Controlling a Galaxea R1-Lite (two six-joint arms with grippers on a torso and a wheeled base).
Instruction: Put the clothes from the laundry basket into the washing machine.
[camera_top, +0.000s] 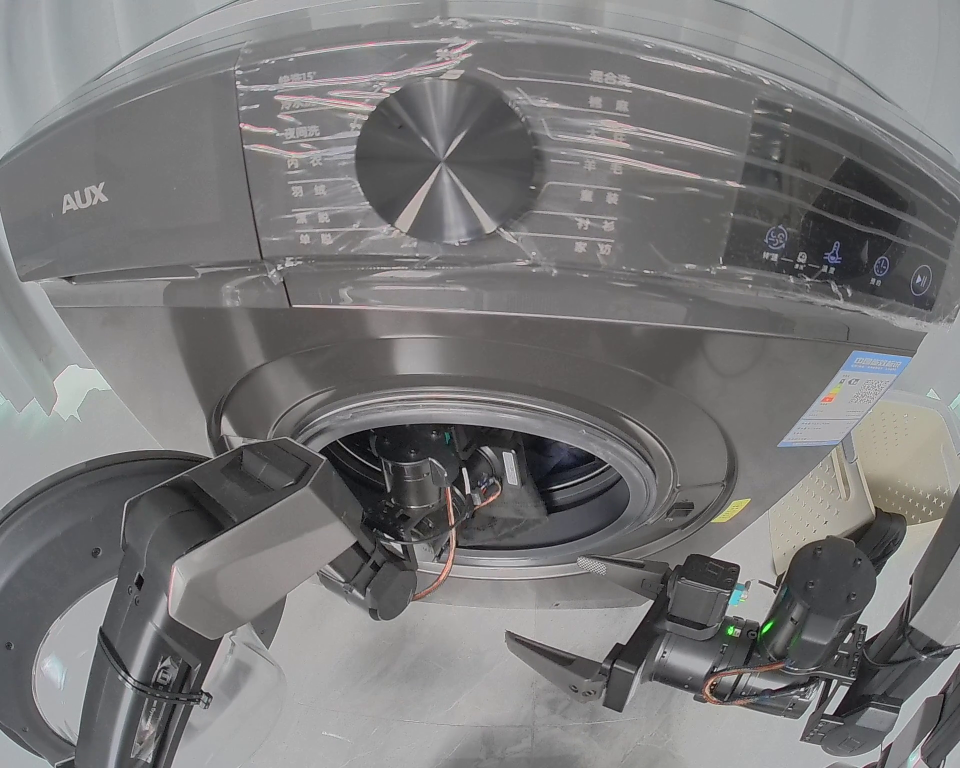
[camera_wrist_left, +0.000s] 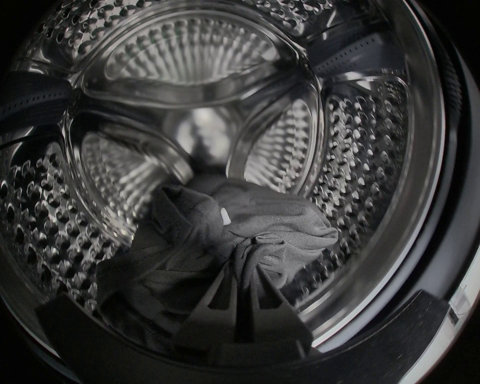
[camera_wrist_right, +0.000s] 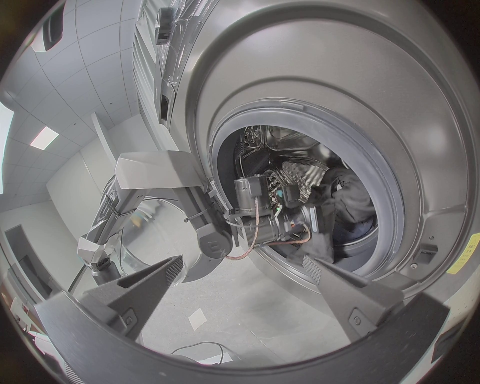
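Gripping dark garment (camera_wrist_left: 280, 225) inside drum (camera_wrist_left: 360, 150), left pincer (camera_wrist_left: 245, 285) half-hidden by folds — right pincer (camera_top: 548, 602) apart

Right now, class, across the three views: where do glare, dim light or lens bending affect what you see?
Head view: glare streaks the plastic film, and the washing machine bows. Left wrist view: the drum is dim, the dark garment low in contrast. Right wrist view: the door opening bends.
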